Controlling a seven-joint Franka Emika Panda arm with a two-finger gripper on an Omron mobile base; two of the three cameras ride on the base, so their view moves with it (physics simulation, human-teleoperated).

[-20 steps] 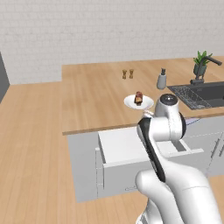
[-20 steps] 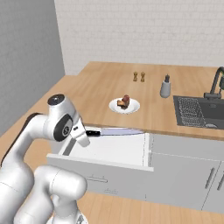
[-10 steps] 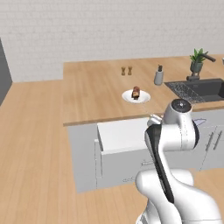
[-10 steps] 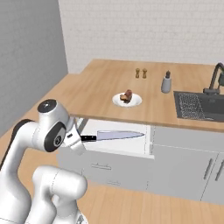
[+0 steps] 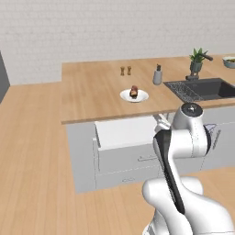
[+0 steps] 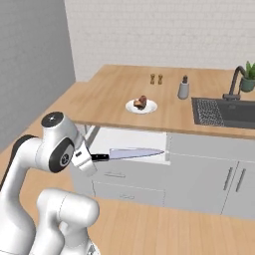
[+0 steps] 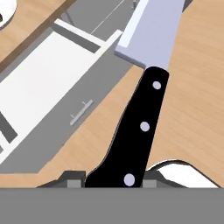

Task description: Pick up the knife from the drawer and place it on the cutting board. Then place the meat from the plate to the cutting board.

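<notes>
My gripper (image 6: 92, 159) is shut on the black handle of the knife (image 6: 133, 153), whose pale blade points level to the right. In the hand view the knife (image 7: 141, 127) runs up from the gripper (image 7: 111, 178) over the wooden floor, with the open drawer (image 7: 39, 87) off to the left. The drawer (image 5: 125, 131) (image 6: 130, 140) stands pulled out, its white inside bare. On the counter behind it the meat (image 5: 134, 90) (image 6: 140, 102) lies on the white plate (image 5: 125, 96) (image 6: 132, 106). The cutting board is out of view.
Two brown shakers (image 5: 125, 70) (image 6: 156, 78) and a grey bottle (image 5: 157, 75) (image 6: 184, 87) stand behind the plate. A dark sink (image 5: 202, 88) (image 6: 224, 112) with a plant (image 5: 197, 59) lies to the right. Cabinet doors with bar handles (image 6: 231, 179) sit under it.
The whole picture has shifted: the base has drawn back from the counter. The knife stays in my shut gripper and is now out in front of the drawer.
</notes>
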